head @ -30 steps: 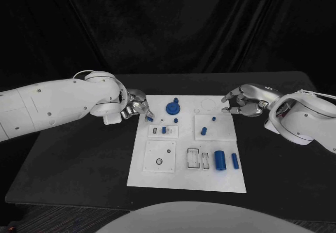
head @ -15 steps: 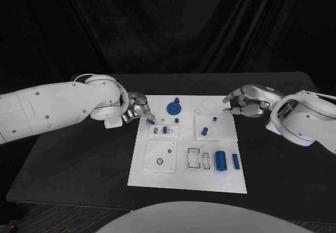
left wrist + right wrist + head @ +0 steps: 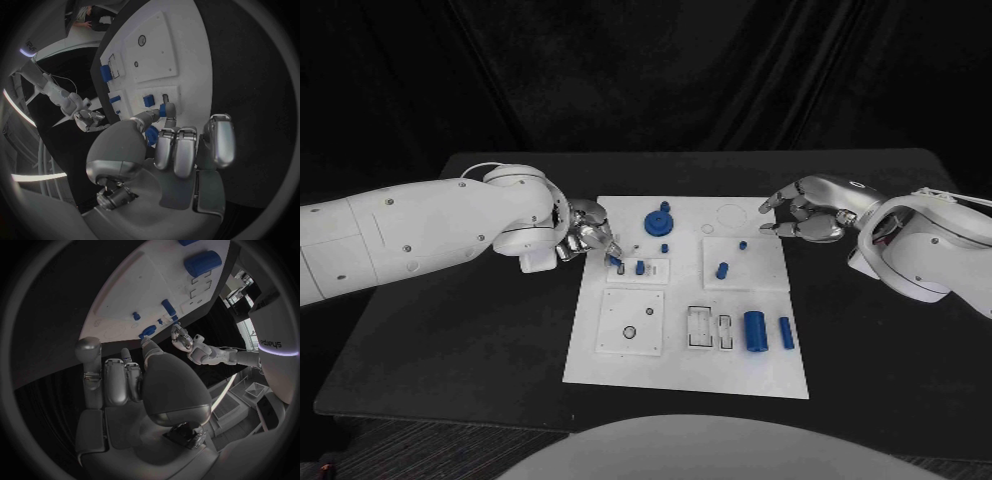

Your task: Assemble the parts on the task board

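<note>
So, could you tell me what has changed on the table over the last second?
The left hand, pinching a small blue part, has moved nearer the robot along the task board's left edge, bringing the part down beside the small plate with the blue peg. The right hand has stayed at the board's far right corner, fingers curled in, and the other blue parts lie as before.

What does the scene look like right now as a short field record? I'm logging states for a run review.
surface: black table
task board: white plate mid-table
left hand: at the board's left edge, pinching a small blue part over the small plate with a blue peg
right hand: at the board's far right corner, fingers curled, nothing visibly held
loose parts: large blue cylinder and slimmer blue cylinder lying near the board's right edge
far parts: blue gear-like piece
</note>
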Robot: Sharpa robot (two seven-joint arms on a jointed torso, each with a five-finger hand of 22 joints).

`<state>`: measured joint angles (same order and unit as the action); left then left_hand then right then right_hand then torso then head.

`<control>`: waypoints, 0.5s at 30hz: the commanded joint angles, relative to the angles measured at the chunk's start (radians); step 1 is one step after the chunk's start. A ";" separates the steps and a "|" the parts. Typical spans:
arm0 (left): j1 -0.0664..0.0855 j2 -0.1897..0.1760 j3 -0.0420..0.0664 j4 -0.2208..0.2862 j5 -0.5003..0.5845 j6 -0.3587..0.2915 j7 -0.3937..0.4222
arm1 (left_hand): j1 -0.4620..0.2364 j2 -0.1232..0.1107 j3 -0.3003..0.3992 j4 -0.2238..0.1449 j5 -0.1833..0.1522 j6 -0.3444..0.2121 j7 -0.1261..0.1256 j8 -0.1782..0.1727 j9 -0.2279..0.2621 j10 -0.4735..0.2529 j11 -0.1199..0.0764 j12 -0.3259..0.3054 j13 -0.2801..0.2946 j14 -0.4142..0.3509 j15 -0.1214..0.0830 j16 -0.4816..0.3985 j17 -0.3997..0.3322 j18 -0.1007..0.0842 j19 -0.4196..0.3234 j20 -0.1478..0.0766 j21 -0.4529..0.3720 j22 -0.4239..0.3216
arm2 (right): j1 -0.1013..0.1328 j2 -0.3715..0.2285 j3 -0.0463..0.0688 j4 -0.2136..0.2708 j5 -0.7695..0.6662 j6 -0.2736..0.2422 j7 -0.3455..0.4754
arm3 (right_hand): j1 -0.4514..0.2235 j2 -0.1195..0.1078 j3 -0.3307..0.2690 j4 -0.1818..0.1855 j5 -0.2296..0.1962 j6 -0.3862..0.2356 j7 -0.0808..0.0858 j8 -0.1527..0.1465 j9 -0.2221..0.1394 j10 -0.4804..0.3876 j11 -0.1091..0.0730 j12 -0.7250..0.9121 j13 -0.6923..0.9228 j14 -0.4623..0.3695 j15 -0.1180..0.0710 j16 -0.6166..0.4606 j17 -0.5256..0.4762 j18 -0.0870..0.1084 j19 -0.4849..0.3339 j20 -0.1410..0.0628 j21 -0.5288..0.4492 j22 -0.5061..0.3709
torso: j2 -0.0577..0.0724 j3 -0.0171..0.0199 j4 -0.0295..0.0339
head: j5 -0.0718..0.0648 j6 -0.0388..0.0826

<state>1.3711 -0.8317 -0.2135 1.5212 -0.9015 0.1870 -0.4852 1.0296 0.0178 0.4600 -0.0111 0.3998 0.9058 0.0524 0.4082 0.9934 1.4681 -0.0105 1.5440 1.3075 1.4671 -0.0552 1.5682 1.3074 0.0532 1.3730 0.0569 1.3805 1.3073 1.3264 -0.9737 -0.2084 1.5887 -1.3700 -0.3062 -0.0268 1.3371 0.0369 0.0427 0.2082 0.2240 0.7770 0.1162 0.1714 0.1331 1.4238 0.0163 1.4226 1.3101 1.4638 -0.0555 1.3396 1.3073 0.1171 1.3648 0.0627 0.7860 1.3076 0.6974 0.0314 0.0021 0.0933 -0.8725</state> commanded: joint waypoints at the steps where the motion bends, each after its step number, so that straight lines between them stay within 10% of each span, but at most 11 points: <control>1: -0.007 0.002 0.001 0.000 0.010 -0.001 0.009 | -0.004 0.004 0.017 -0.009 0.004 0.004 -0.002 -0.005 -0.001 0.064 -0.005 -0.003 0.221 0.104 -0.004 0.003 0.263 0.013 -0.001 -0.003 -0.005 0.106 | -0.003 -0.001 0.001 0.001 -0.001 0.002 -0.012 | 0.009 0.001 0.000 -0.006 0.005 0.006 0.000 -0.005 -0.001 -0.005 0.001 -0.006 0.102 0.035 0.007 -0.004 0.039 0.013 -0.007 -0.002 -0.006 0.083 | 0.000 0.0002 0.0004 | 0.000 0.000; 15: -0.028 0.000 0.001 0.003 0.010 0.001 0.014 | -0.005 0.004 0.018 -0.007 0.004 0.004 -0.002 -0.006 -0.001 0.060 -0.005 -0.006 0.217 0.104 -0.004 0.003 0.263 0.014 -0.004 -0.003 -0.009 0.104 | -0.005 -0.001 0.001 0.000 -0.001 -0.001 -0.011 | 0.009 0.001 0.000 -0.006 0.007 0.006 0.000 -0.005 -0.001 -0.006 0.001 -0.007 0.102 0.035 0.007 -0.004 0.039 0.013 -0.007 -0.002 -0.006 0.083 | 0.001 0.0005 0.0013 | 0.001 0.000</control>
<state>1.3470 -0.8315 -0.2119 1.5226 -0.8993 0.1869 -0.4818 1.0269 0.0151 0.4700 -0.0154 0.3979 0.9058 0.0563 0.4084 0.9924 1.4681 -0.0104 1.5440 1.3075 1.4670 -0.0551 1.5682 1.3074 0.0533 1.3730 0.0570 1.3766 1.3073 1.3240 -0.9737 -0.2083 1.5880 -1.3699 -0.3063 -0.0267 1.3369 0.0368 0.0428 0.2082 0.2280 0.7770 0.1162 0.1714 0.1332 1.4238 0.0163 1.4183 1.3101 1.4638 -0.0555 1.3396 1.3073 0.1171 1.3648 0.0627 0.7860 1.3075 0.6979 0.0317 0.0027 0.0929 -0.8725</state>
